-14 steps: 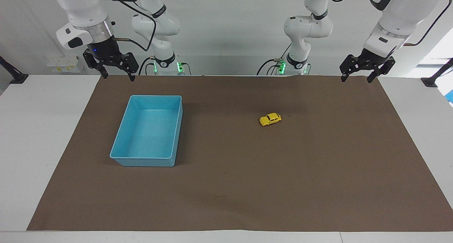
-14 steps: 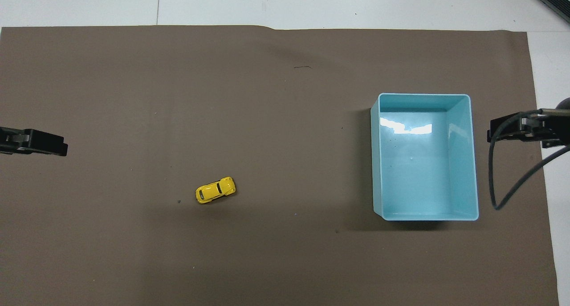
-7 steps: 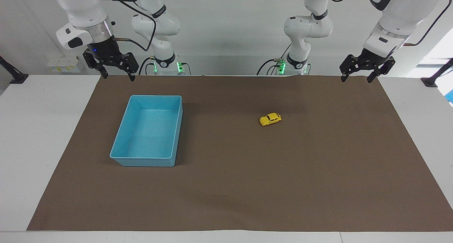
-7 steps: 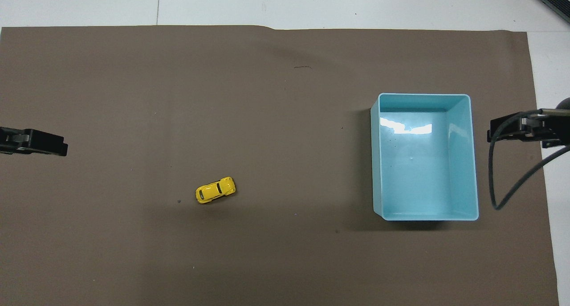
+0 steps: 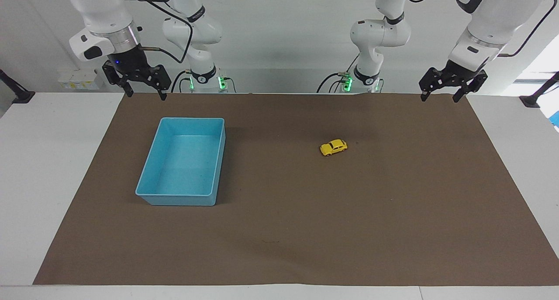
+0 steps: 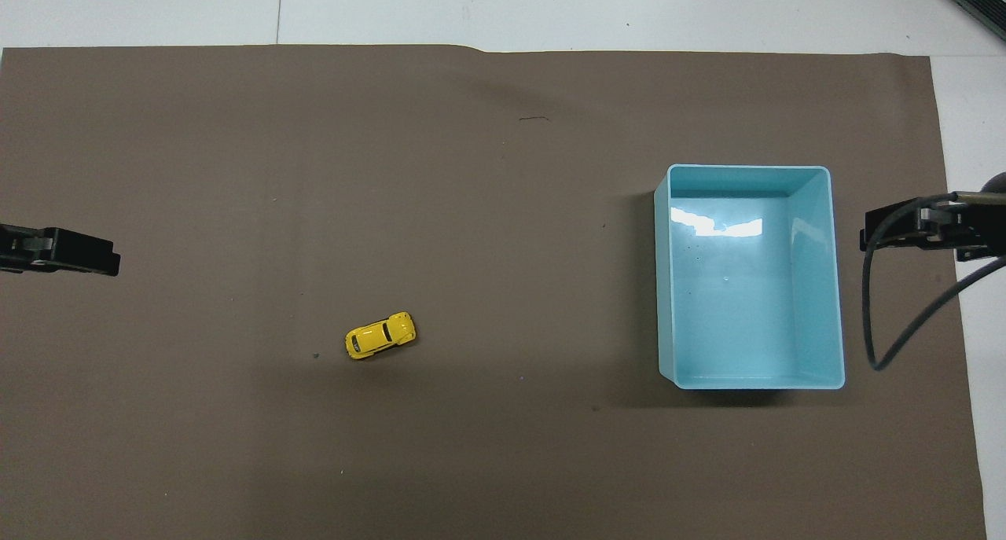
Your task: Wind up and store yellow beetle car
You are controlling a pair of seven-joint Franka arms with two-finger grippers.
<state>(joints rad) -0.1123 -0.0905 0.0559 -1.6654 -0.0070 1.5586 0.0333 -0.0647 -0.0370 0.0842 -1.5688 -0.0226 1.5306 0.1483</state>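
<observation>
The yellow beetle car [image 5: 333,147] stands on its wheels on the brown mat, alone, toward the left arm's end of the table; it also shows in the overhead view [image 6: 380,335]. The blue bin [image 5: 150,194] sits toward the right arm's end and holds nothing; it also shows in the overhead view [image 6: 665,288]. My left gripper [image 5: 439,99] hangs open and empty over the mat toward the left arm's end, well away from the car. My right gripper [image 5: 146,94] hangs open and empty above the mat's edge, just right of the bin in the overhead view. Both arms wait.
The brown mat [image 5: 305,230] covers most of the white table [image 5: 43,169]. In the overhead view the left gripper [image 6: 106,258] and right gripper [image 6: 872,236] only reach in from the sides. A cable [image 6: 872,320] loops from the right arm beside the bin.
</observation>
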